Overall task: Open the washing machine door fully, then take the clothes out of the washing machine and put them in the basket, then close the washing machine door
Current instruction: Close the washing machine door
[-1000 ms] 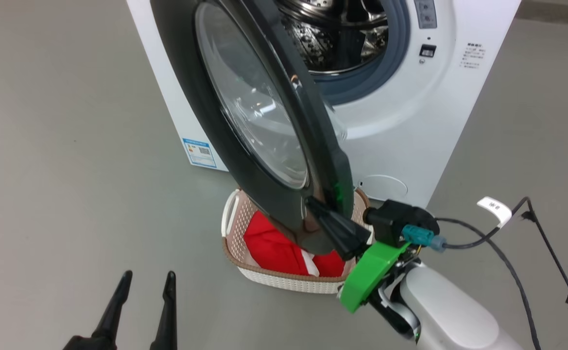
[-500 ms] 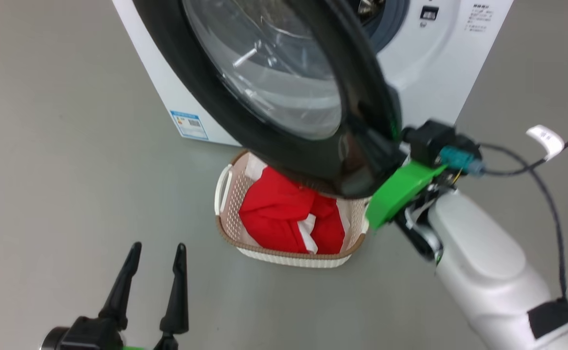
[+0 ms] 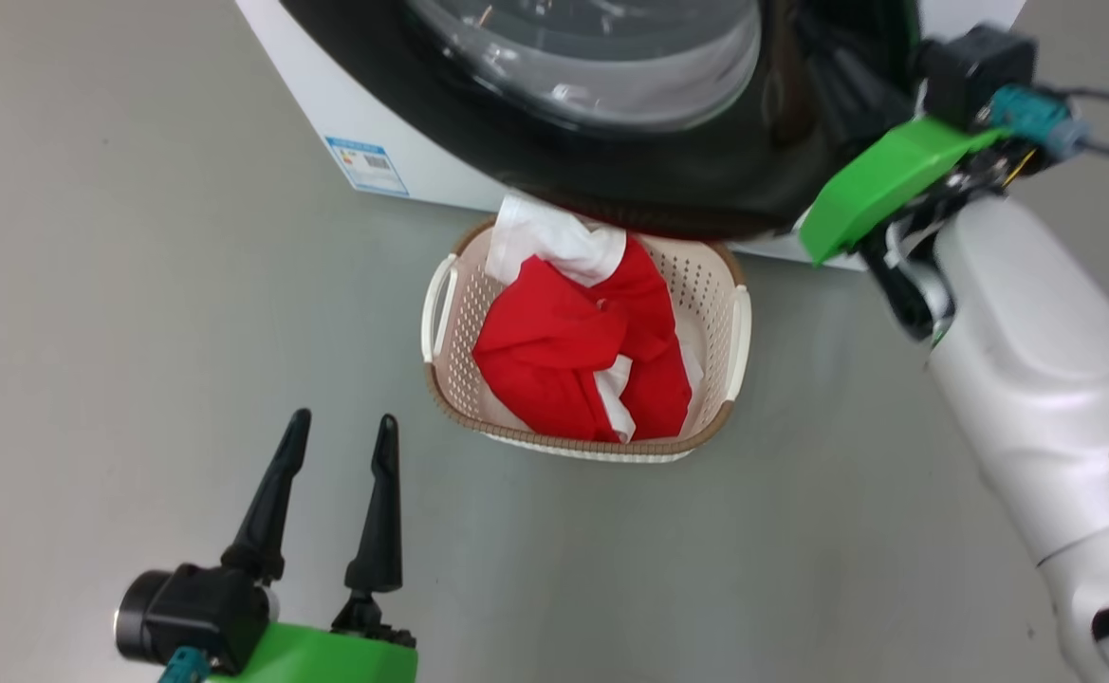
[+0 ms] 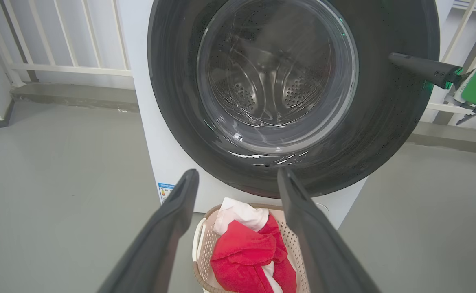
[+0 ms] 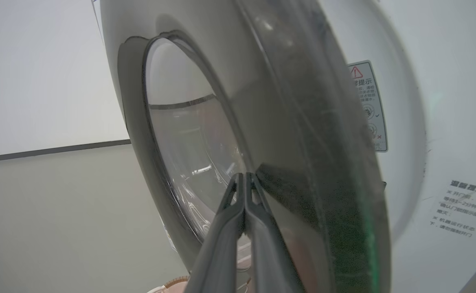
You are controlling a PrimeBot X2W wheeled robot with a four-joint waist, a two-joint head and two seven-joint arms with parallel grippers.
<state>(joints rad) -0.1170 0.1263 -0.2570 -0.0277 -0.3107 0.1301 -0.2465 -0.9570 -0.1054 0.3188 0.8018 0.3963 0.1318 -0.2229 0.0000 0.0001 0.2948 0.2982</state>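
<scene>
Your right gripper [image 5: 244, 176], fingers pressed together and empty, rests its tips against the washing machine door [image 5: 286, 122] at its black rim. The washing machine [image 5: 445, 101] lies just behind. Your left gripper [image 3: 342, 417] hangs spread, well apart.

Right pincer [image 5: 244, 176]: two long dark fingers pressed together, nothing between them, tips at glossy black rim of large round washing machine door [image 5: 303, 142], just beside bulging clear glass porthole [image 5: 180, 142]. Door seen obliquely. Right of it: white boxy washing machine [image 5: 445, 122], rectangular warning label [image 5: 368, 106] with red triangle, grey printed lettering [image 5: 461, 207] lower down. Left: grey floor [image 5: 58, 224], white wall [image 5: 38, 81], dark skirting line [image 5: 50, 151] between.
</scene>
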